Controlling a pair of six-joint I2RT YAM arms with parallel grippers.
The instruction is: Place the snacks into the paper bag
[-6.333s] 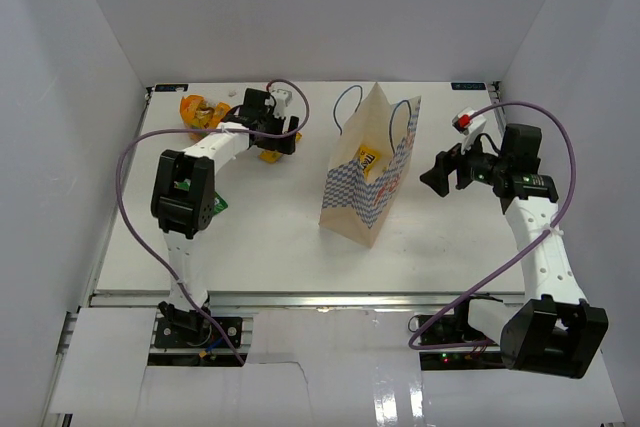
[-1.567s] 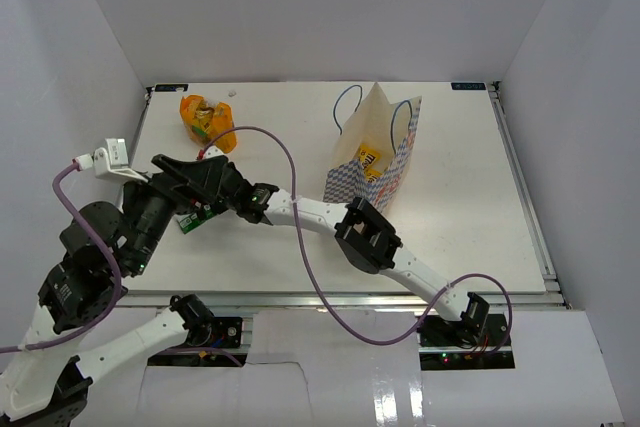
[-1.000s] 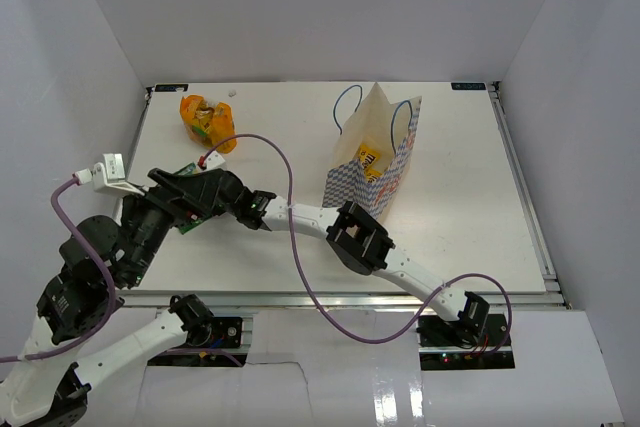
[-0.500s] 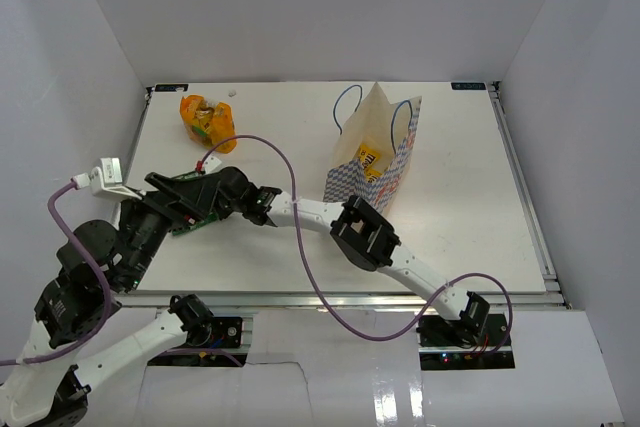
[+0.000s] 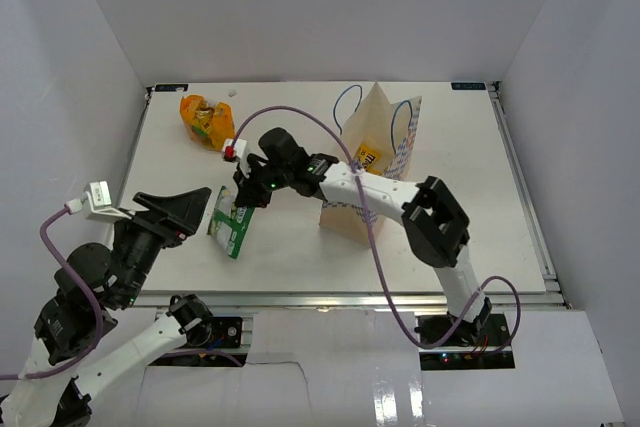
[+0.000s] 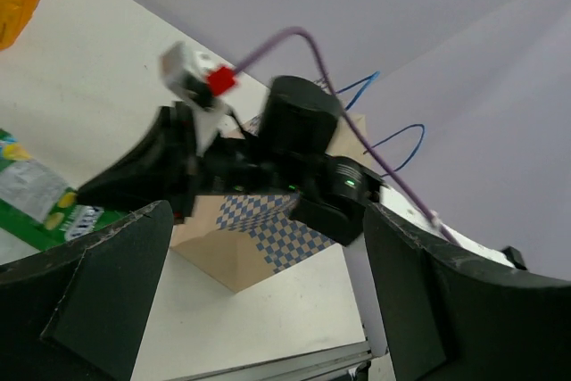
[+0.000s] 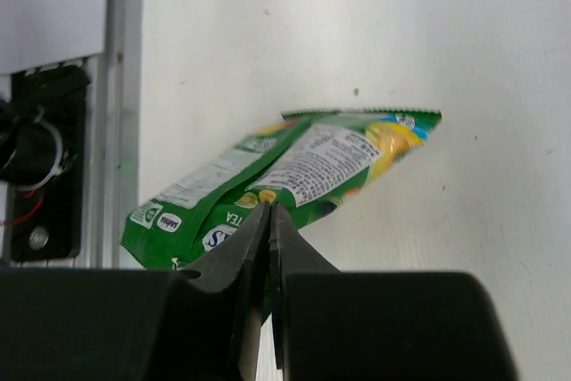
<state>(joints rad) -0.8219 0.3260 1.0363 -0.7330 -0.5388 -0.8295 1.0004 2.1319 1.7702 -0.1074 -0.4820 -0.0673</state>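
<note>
Looks like the right fingers (image 7: 234, 260) swung back toward the paper bag (image 5: 372, 172), pinching the green packet (image 5: 232, 224) above the desk (image 5: 460, 147) left of it; left fingers (image 6: 107, 301) wide, so next it probably needs carrying over the bag's mouth.

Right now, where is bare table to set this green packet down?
Widest bare patch: right of the paper bag, to the table edge. A smaller one lies along the far edge between the orange bag and the paper bag. Crowded near left: the right jaws, shut on the green packet, beside the open left jaws.
</note>
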